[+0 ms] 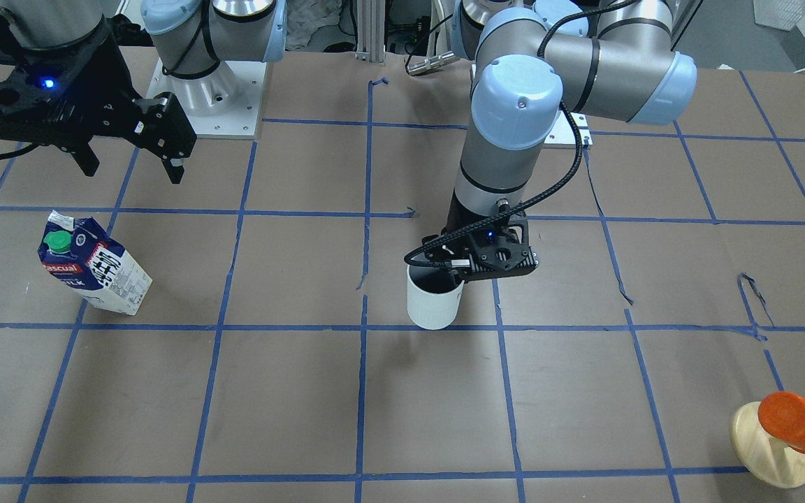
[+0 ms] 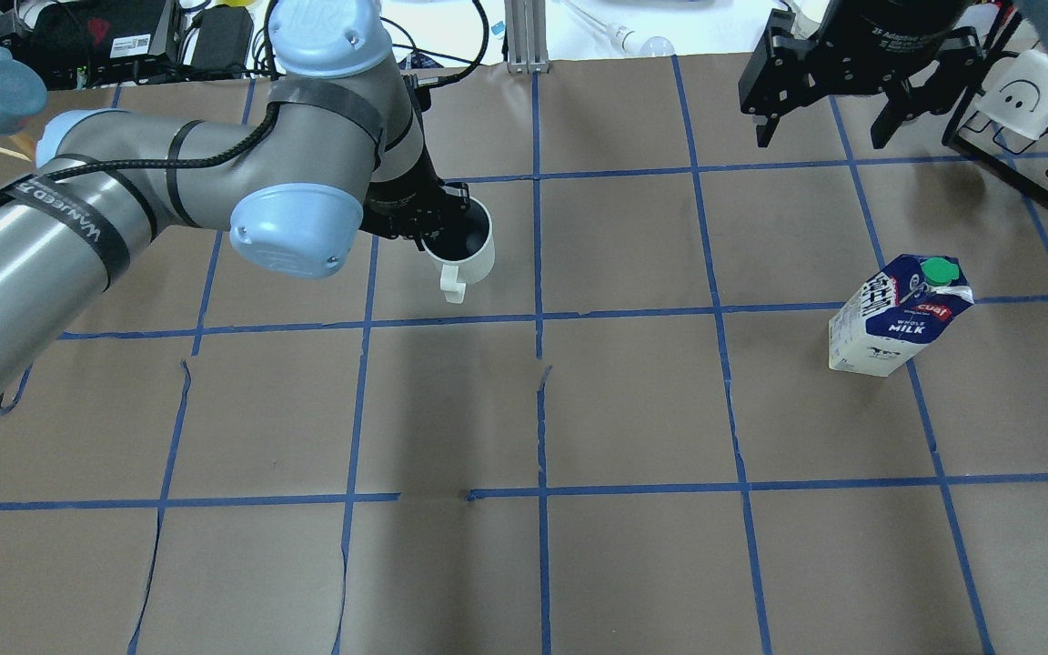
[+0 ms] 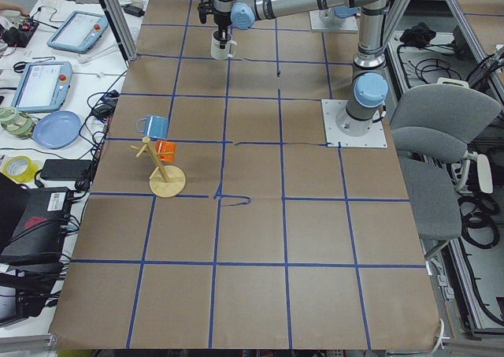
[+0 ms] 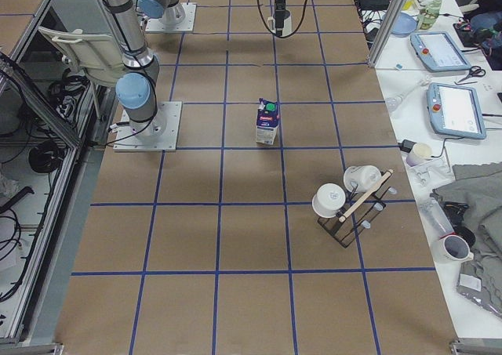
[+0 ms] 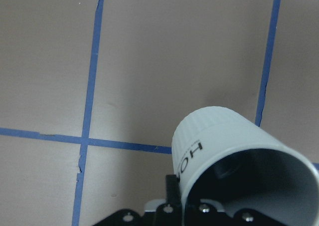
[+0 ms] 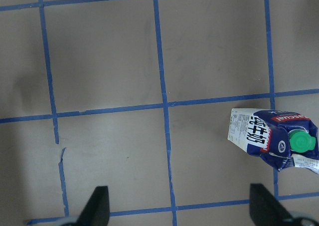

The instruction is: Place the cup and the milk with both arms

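- Orange cup (image 1: 797,419) hung on its wooden stand (image 1: 766,450) at the near corner of the bench (image 1: 291,405). It was well apart from everything in use and, I judge, no part of the job.
- Further in, near the middle of the bench, the cup (image 1: 434,304) was upright with its mouth up, in the grip of the left claw (image 1: 455,276).
- That claw was closed narrow on the cup's wall, one finger down inside the dark interior and the other outside. A pinch over the rim like this probably served to keep the cup level for setting down.
- The handle (image 2: 453,289) stuck out on the robot's side, clear of the fingers.
- The cup's base hung well clear of the bench.
- Off to the robot's right, well apart from the cup, the milk (image 1: 95,264) stood on the bench by itself with its green cap on top. Nothing touched it.
- About as far from the robot's base as the milk, the right claw (image 1: 133,168) hovered high above the bench, spread wide and empty.
- Such a wide spread would suit either a carton just let go or one about to be taken, and the pictures did not settle which.
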`<state>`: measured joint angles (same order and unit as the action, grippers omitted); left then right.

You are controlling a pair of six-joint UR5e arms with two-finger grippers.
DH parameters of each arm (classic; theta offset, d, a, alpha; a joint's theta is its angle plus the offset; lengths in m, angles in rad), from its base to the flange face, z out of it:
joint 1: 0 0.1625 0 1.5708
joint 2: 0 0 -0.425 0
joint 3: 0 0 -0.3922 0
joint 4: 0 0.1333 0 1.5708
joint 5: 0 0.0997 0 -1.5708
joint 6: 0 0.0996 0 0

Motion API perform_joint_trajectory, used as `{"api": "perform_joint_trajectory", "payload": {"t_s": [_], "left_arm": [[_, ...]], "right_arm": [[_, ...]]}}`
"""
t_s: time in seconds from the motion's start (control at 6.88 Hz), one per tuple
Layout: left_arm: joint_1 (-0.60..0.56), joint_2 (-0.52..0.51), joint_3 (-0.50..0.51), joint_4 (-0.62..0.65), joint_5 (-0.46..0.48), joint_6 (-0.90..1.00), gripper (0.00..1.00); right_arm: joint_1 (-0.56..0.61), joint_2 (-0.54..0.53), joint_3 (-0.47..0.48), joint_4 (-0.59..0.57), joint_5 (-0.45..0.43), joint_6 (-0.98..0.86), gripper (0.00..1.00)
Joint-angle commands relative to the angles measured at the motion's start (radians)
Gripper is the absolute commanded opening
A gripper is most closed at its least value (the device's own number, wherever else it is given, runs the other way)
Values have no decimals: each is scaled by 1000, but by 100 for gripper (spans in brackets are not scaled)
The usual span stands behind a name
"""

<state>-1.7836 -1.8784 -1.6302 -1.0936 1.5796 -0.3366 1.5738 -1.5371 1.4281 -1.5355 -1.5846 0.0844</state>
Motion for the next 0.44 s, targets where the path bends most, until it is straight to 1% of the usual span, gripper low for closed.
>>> {"api": "perform_joint_trajectory", "payload": {"t_s": [0.0, 0.15, 0.29], "left_arm": [[-26, -114, 137, 34, -6, -9, 0], [-39, -166, 185, 35, -15, -36, 0], [-58, -207, 205, 44, -15, -50, 0]], "right_arm": [[0, 0, 0, 0, 0, 0, 100], [0, 0, 0, 0, 0, 0, 100], [0, 0, 0, 0, 0, 0, 100]]}}
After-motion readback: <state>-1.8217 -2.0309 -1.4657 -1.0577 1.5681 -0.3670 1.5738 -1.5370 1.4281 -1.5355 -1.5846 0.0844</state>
